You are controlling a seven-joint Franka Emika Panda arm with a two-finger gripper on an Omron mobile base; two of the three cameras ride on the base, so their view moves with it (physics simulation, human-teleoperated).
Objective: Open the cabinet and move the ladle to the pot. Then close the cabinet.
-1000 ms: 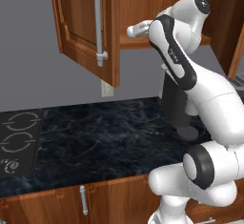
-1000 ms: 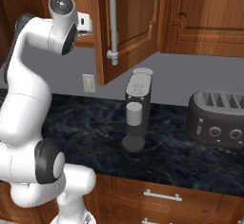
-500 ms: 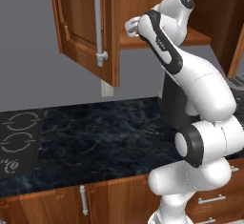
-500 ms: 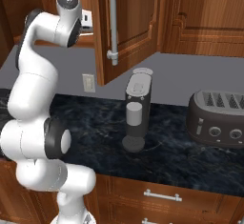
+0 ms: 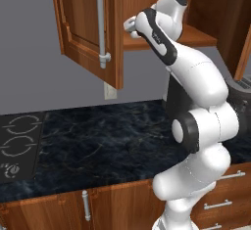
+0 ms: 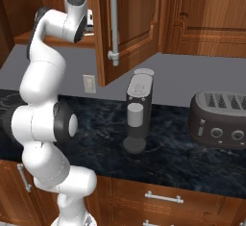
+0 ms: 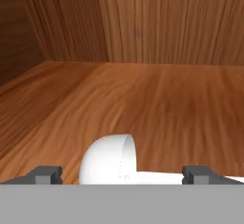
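The cabinet (image 5: 88, 28) hangs with its door swung wide, the long silver bar handle (image 5: 101, 23) upright on the door face. Inside, on the wooden shelf (image 7: 157, 108), lies the ladle (image 7: 112, 163) — its round white head toward the left of the hand view, its pale handle running off to the right, so the long axis lies across the view, roughly level with the shelf. The end effector (image 7: 122, 176) reaches into the cabinet opening with its two dark fingertips (image 7: 47, 174) spread wide on either side of the ladle — not closed on it; whether either tip touches it cannot be told. Below, on the dark counter (image 6: 173, 148), stand a coffee machine (image 6: 137, 109) and a toaster (image 6: 218, 119), well apart from the shelf.
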